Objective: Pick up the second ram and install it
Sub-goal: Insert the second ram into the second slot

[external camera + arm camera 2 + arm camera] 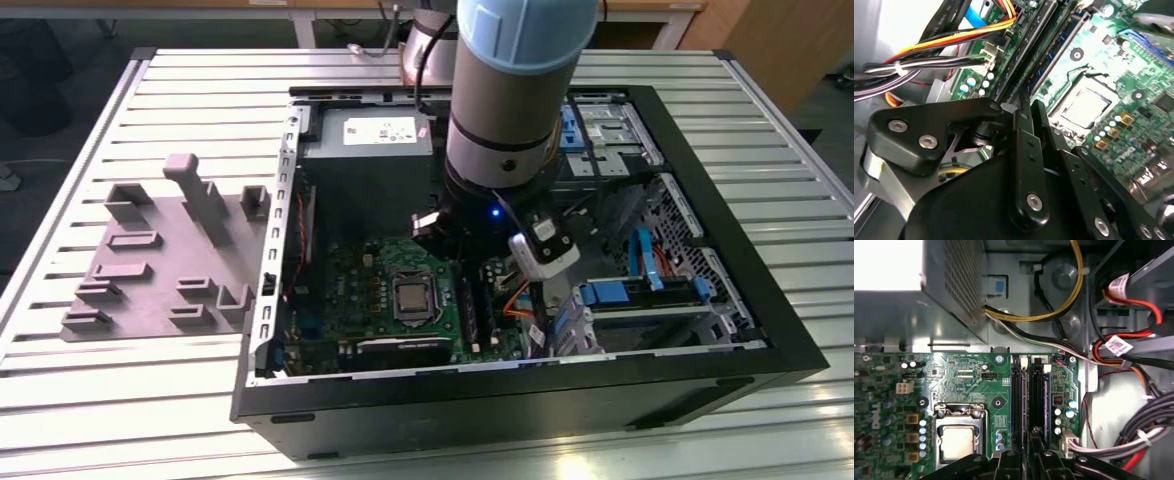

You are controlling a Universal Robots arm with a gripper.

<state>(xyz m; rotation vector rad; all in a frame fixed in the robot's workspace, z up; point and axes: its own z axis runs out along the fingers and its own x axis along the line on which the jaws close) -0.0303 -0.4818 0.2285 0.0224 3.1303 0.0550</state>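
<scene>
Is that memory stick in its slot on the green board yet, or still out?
Cannot tell for sure. The pincer stands over the memory slots of the green board, and a dark strip lines up with one slot; full seating isn't visible.

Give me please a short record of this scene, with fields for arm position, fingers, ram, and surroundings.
arm position: gripper lowered inside the open computer case, over the memory slots
fingers: close together around a thin dark strip
ram: the second ram stands on edge between the fingers, at the slots; whether seated, cannot tell
surroundings: grey fixture blocks on the table at the exterior view's left
</scene>
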